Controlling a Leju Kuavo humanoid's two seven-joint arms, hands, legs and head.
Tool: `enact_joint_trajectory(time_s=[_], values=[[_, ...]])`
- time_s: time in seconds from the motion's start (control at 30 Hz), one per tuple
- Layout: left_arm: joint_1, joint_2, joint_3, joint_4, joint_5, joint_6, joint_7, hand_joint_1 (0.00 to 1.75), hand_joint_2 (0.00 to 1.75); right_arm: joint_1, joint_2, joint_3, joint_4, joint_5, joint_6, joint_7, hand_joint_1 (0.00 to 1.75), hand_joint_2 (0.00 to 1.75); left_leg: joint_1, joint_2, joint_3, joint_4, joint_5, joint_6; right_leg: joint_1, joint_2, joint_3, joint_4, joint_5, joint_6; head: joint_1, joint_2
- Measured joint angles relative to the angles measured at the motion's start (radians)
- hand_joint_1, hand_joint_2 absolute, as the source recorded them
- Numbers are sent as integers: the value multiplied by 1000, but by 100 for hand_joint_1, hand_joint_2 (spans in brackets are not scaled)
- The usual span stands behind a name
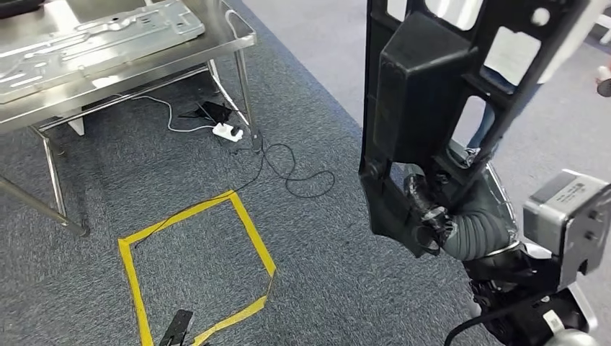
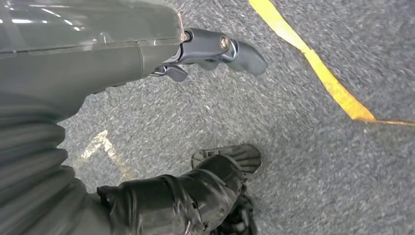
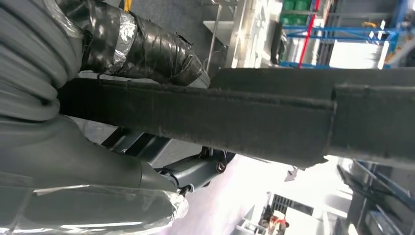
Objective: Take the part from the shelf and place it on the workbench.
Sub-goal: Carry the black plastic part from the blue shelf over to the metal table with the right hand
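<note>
The part [image 1: 425, 86] is a long black plastic frame with cut-outs, standing upright at the right of the head view. My right hand [image 1: 432, 216] grips its lower end, with the taped fingers [image 3: 142, 49] wrapped over the part's edge [image 3: 244, 117]. The workbench [image 1: 144, 68] is a steel table at the far left, well away from the part. My left hand [image 2: 98, 63] hangs over the grey carpet and holds nothing; its thumb [image 2: 220, 49] and dark fingers [image 2: 195, 191] are apart.
A pressed metal sheet [image 1: 94, 32] lies on the workbench. Under and beside the bench are its legs [image 1: 54, 173], a white power strip [image 1: 228, 131] and a looping black cable [image 1: 295, 173]. A yellow tape square [image 1: 194, 267] marks the carpet. A person's legs [image 1: 490, 122] stand behind the part.
</note>
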Motion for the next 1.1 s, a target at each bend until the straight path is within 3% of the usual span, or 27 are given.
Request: enact_joint_trajectory(time_s=[0.03, 0.1, 0.17, 0.2, 0.23, 0.27, 0.33, 0.4, 0.47, 0.5, 0.53, 0.57, 0.63, 0.67, 0.73, 0.77, 0.8, 0.87, 0.9, 1.0, 1.07, 1.1], values=[[1, -1, 0, 0, -1, 2, -1, 0, 175, 1, -3, 0, -6, 4, -1, 3, 175, 175, 4, -11, 6, -6, 1, 3, -2, 28, -5, 19, -12, 6, 2, 0], [-3, -4, 0, 0, -5, 7, -2, 0, 175, 9, -11, 0, -16, 8, -1, 5, 175, 175, 10, -36, 15, -13, 3, 10, -6, 99, -54, 116, -56, 13, 8, 0], [-9, -10, 0, 0, -8, 14, 3, 0, 175, 27, -20, -1, -20, 2, 2, 2, 175, 175, 12, -65, 16, -12, 1, 16, -6, 124, -129, 237, -93, 15, 12, 0], [-9, -13, 0, 0, -8, 18, 7, 0, 175, 37, -24, -2, -20, -6, 3, -2, 175, 175, 12, -81, 17, -11, 0, 16, -6, 127, -153, 266, -91, 15, 13, 0], [-8, -15, 0, 0, -8, 20, 11, 0, 175, 46, -27, -4, -18, -18, 6, -9, 175, 175, 12, -98, 18, -10, -1, 16, -6, 128, -160, 255, -68, 15, 13, 0], [-7, -18, 0, 0, -7, 22, 15, 0, 175, 52, -29, -7, -16, -30, 9, -17, 175, 175, 12, -115, 19, -8, -3, 16, -7, 134, -148, 208, -28, 13, 13, 0], [-5, -23, 0, 0, -6, 23, 21, 0, 175, 58, -32, -11, -11, -46, 16, -32, 175, 175, 12, -146, 19, -3, -7, 11, -12, 178, -101, 73, 46, 9, 13, 0], [-6, -26, 0, 0, -1, 22, 26, 0, 175, 61, -33, -13, -9, -51, 21, -40, 175, 175, 15, -173, 11, 1, -7, 2, -15, 212, -71, 1, 67, 6, 12, 0], [-5, -27, 0, 0, 3, 19, 35, 0, 175, 62, -33, -14, -5, -50, 29, -42, 175, 175, 19, -198, 3, 0, -5, -9, -14, 198, -63, -8, 65, 2, 13, 0], [-3, -28, 0, 0, 4, 15, 41, 0, 175, 57, -33, -14, -3, -47, 34, -41, 175, 175, 19, -196, 1, 1, -6, -14, -15, 184, -59, -13, 66, -2, 12, 0], [-1, -29, 0, 0, 4, 11, 46, 0, 175, 52, -33, -14, 0, -43, 39, -38, 175, 175, 16, -180, -3, 9, -11, -20, -18, 172, -53, -19, 67, -6, 9, 0], [-1, -30, 0, 0, 3, 7, 49, 0, 175, 46, -32, -14, 2, -40, 43, -36, 175, 175, 14, -148, -18, 39, -28, -26, -21, 156, -47, -25, 67, -11, 5, 0], [-5, -31, 0, 0, -2, 1, 50, 0, 175, 37, -32, -14, 7, -36, 47, -31, 175, 175, 18, -82, -75, 149, -79, -39, -22, 125, -35, -31, 62, -18, -3, 0], [-7, -30, 0, 0, -5, 0, 50, 0, 175, 35, -32, -14, 9, -36, 47, -29, 175, 175, 24, -64, -112, 214, -101, -45, -21, 107, -31, -31, 58, -20, -4, 0], [-7, -31, 0, 0, -14, -2, 46, 0, 175, 35, -32, -13, 14, -36, 43, -22, 175, 175, 33, -53, -145, 262, -96, -53, -23, 77, -23, -30, 50, -18, -5, 0], [-6, -31, 0, 0, -18, -2, 42, 0, 175, 35, -33, -13, 16, -36, 39, -16, 175, 175, 37, -49, -135, 235, -70, -57, -24, 66, -18, -28, 45, -14, -5, 0], [-4, -31, 0, 0, -23, -2, 38, 0, 175, 36, -35, -14, 16, -40, 34, -8, 175, 175, 40, -44, -104, 172, -33, -60, -27, 56, -12, -26, 39, -10, -5, 0], [-3, -33, 0, 0, -30, -2, 28, 0, 175, 41, -46, -20, 15, -56, 27, 9, 175, 175, 41, -32, -42, 52, 9, -59, -27, 42, -5, -21, 27, 3, -6, 0], [-3, -35, 0, 0, -33, -2, 24, 0, 175, 44, -54, -26, 14, -69, 26, 16, 175, 175, 40, -29, -24, 18, 14, -55, -26, 36, -4, -19, 23, 9, -6, 0], [4, -38, 0, 0, -36, -5, 20, 0, 175, 50, -71, -44, 16, -101, 25, 28, 175, 175, 35, -33, -20, 11, 3, -34, -22, 32, -1, -24, 20, 26, -6, 0], [6, -39, 0, -1, -26, -33, 25, 0, 175, 49, -76, -51, 18, -115, 27, 32, 175, 175, 36, -35, -14, 5, 1, -21, -27, 63, -8, -5, 4, 35, -3, 0], [4, -40, 0, -1, -17, -60, 31, 0, 175, 49, -80, -55, 20, -127, 31, 36, 175, 175, 38, -37, -9, 3, 0, -15, -28, 86, -25, 31, -15, 37, -1, 0]])
